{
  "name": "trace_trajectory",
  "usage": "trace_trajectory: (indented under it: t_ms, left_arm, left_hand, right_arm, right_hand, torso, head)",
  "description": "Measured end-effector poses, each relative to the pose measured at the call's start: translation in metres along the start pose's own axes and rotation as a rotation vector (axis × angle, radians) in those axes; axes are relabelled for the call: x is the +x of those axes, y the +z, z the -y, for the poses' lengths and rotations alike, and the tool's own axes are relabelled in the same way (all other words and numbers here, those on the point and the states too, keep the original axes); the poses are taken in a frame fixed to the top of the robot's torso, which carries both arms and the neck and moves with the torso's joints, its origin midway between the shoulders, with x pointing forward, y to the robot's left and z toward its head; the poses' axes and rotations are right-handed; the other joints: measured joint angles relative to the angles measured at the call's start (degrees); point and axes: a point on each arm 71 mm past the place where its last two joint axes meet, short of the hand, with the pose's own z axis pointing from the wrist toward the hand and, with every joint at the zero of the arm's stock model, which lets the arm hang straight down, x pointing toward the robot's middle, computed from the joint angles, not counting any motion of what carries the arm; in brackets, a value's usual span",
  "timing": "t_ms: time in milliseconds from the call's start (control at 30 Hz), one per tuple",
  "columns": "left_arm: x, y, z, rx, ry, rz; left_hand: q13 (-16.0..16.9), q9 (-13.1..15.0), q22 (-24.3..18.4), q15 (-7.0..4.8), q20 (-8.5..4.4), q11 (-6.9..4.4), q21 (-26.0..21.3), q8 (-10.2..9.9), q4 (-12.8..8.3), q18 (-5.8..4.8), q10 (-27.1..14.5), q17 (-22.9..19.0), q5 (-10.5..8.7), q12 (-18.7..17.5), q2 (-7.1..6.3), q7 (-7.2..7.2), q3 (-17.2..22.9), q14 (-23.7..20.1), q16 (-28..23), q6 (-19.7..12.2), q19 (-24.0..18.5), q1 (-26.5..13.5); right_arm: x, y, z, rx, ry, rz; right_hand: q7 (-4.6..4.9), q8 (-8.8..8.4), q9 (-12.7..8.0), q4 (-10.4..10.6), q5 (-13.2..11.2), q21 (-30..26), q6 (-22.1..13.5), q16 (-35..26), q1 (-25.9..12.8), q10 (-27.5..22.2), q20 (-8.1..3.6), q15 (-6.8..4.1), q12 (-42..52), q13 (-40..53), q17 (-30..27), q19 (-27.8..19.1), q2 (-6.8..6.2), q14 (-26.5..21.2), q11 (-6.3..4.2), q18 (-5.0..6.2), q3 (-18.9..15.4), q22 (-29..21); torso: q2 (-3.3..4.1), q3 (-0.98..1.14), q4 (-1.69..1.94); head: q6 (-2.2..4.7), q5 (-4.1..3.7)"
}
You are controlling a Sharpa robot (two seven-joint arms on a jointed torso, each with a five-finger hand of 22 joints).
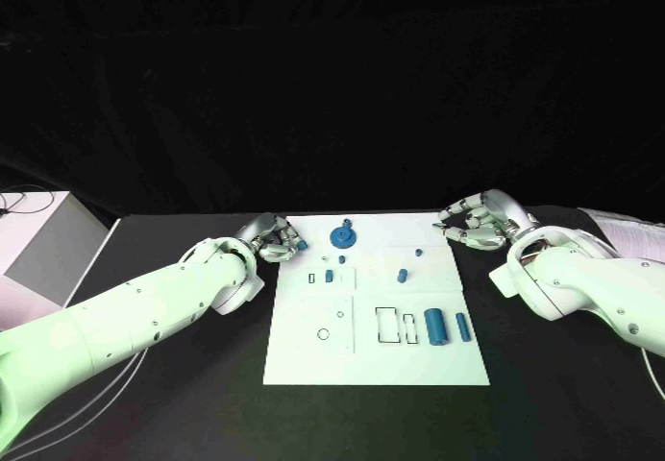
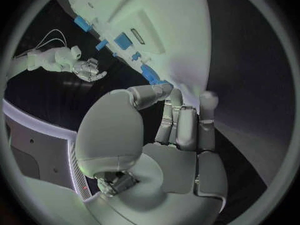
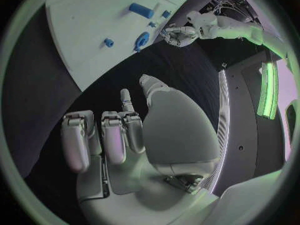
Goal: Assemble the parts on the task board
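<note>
Two silver hands are at the far corners of a white board with small blue parts on it.

The board is flat, smooth and white, lying in the middle of the dark table. A round blue wheel is sitting near the far edge. Two blue tubes are lying side by side near the right edge, next to thin box outlines. A white box is standing off to the left. The left hand is hanging beside the board's far left corner, its fingers curling in, and a small blue piece is showing at its fingertips; I cannot tell if it is holding it. The right hand is hanging at the far right corner, fingers bending loosely apart, holding nothing.
</note>
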Motion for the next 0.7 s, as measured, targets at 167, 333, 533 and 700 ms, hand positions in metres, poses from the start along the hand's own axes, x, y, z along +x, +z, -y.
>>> trace_trajectory:
  t_ms: [167,333,533,700]
  left_arm:
    - [-0.003,0.000,0.001,-0.011,-0.040,-0.015]
    - [-0.006,0.000,0.002,-0.025,-0.066,-0.042]
    - [-0.009,0.002,0.002,-0.050,-0.093,-0.084]
    - [-0.012,0.004,0.003,-0.071,-0.112,-0.114]
  left_hand:
    - [0.53,0.00,0.28,-0.31,-0.18,-0.20,0.26,0.00,-1.33,0.00,0.20,0.83,0.59,0.67,0.70,-0.02,0.84,0.49,0.23,0.01,-0.18,-2.39]
    - [1.28,-0.02,0.27,-0.43,-0.53,-0.20,0.26,0.00,-2.10,0.00,0.20,1.88,1.20,1.78,1.59,-0.05,1.61,1.02,0.52,0.02,-0.54,-5.02]
    - [2.48,9.84,0.09,-0.53,-0.53,-0.86,0.26,3.67,-2.47,0.00,0.80,2.72,0.62,3.12,2.68,-1.07,2.02,1.53,0.90,0.39,-0.54,-7.80]
    - [5.68,9.84,-0.16,-0.62,-0.73,-1.31,-0.23,3.72,-2.50,0.00,2.15,3.06,0.21,4.90,2.73,-1.18,1.98,1.62,1.14,0.26,-0.75,-8.77]
  right_arm:
    - [0.000,0.000,0.000,-0.002,0.000,0.001]
    - [0.000,0.000,0.000,-0.005,0.001,0.004]
    - [-0.001,0.001,-0.001,-0.019,0.010,0.014]
    - [-0.002,0.001,-0.002,-0.035,0.026,0.031]
  right_hand:
    - [0.00,0.00,-0.01,0.05,0.00,-0.76,0.00,-0.22,0.00,0.00,0.00,0.00,-0.23,0.00,0.00,0.00,0.00,0.00,0.00,0.00,0.05,0.00]
    - [-0.02,0.00,-0.01,0.10,0.00,-5.72,-0.02,-1.90,0.00,0.00,0.00,0.00,-3.08,0.00,0.00,0.00,0.00,0.00,0.00,1.18,0.62,-0.01]
    - [-0.40,0.67,0.29,0.07,0.00,-32.79,-1.07,-13.35,-0.14,-9.26,-0.39,-0.41,-21.51,-2.59,-6.82,-8.25,-0.80,-0.86,0.00,6.74,3.59,-6.69]
    - [-0.04,1.80,0.75,-0.06,0.16,-59.07,-2.23,-32.56,0.02,-20.53,-0.11,0.05,-43.57,-19.69,-25.17,-15.58,-1.54,-7.88,1.04,9.80,6.92,-23.92]
  torso:
    - [-0.04,0.00,0.00]
    - [-0.07,0.03,0.00]
    - [-0.10,0.03,0.00]
    - [-0.10,0.03,0.00]
  head:
    - [0.08,0.05]
    - [0.18,0.10]
    - [0.35,0.19]
    - [0.46,0.27]
